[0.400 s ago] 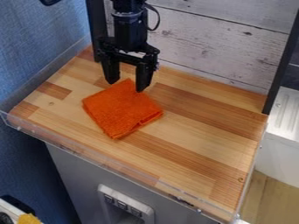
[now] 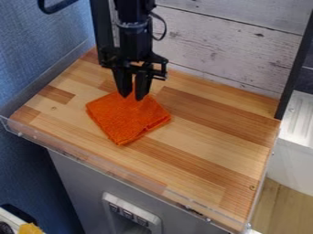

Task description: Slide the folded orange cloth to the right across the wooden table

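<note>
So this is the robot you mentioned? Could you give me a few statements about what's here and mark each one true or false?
1. The cloth is orange. True.
2. The gripper is at the cloth's corner nearest the camera. False: it is at the far corner, towards the board wall.
3. The cloth hangs over the front edge of the wooden worktop. False: it lies well inside that edge.
4. The wall behind the worktop is made of whitish boards. True.
5. The robot arm is bright yellow. False: it is black.
</note>
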